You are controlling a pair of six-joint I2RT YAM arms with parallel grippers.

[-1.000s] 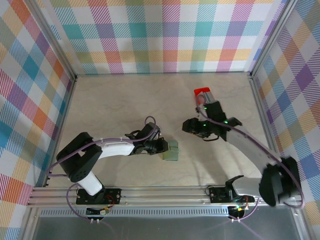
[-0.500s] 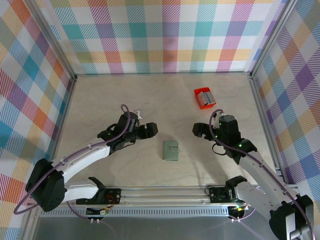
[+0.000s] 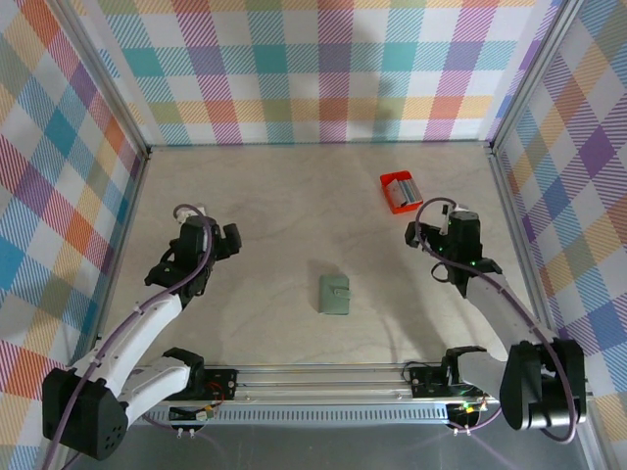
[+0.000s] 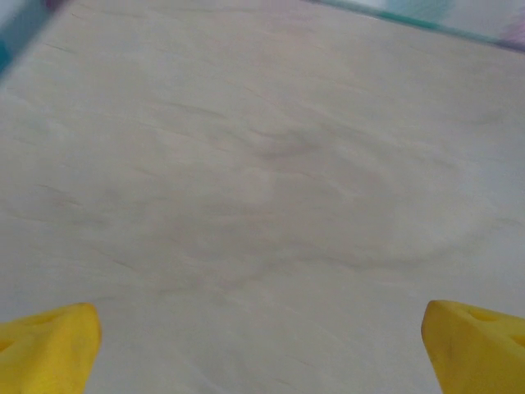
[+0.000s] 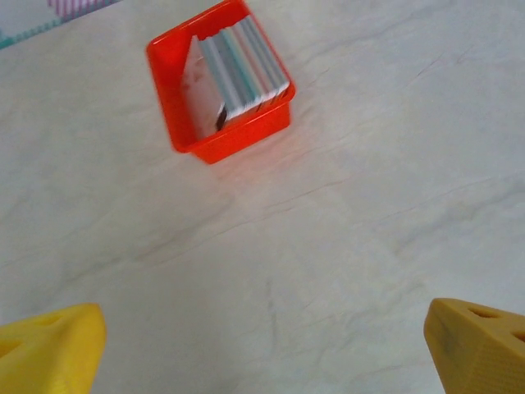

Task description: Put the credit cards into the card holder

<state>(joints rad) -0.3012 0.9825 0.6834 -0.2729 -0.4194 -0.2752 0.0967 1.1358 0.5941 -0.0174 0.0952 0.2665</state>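
Note:
The card holder (image 3: 336, 295), a small grey-green wallet with a tab, lies shut and flat mid-table with nothing touching it. The credit cards (image 5: 242, 70) stand on edge as a pale striped stack inside a small red box (image 5: 176, 103), at the far right in the top view as cards (image 3: 407, 189). My left gripper (image 3: 203, 238) hovers far left of the holder; its yellow fingertips (image 4: 49, 349) stand wide apart over bare table, fully open. My right gripper (image 3: 447, 228) sits just below-right of the box, open and empty (image 5: 262, 345).
Plaid walls enclose the pale marbled table (image 3: 294, 206) on three sides, with metal rails along its edges (image 3: 509, 215). The arm bases stand on the front rail (image 3: 323, 377). Free surface lies all around the holder.
The left gripper let go of the card holder, opened and swung back to the left. The right gripper opened and withdrew right, away from the card holder. The holder stays mid-table.

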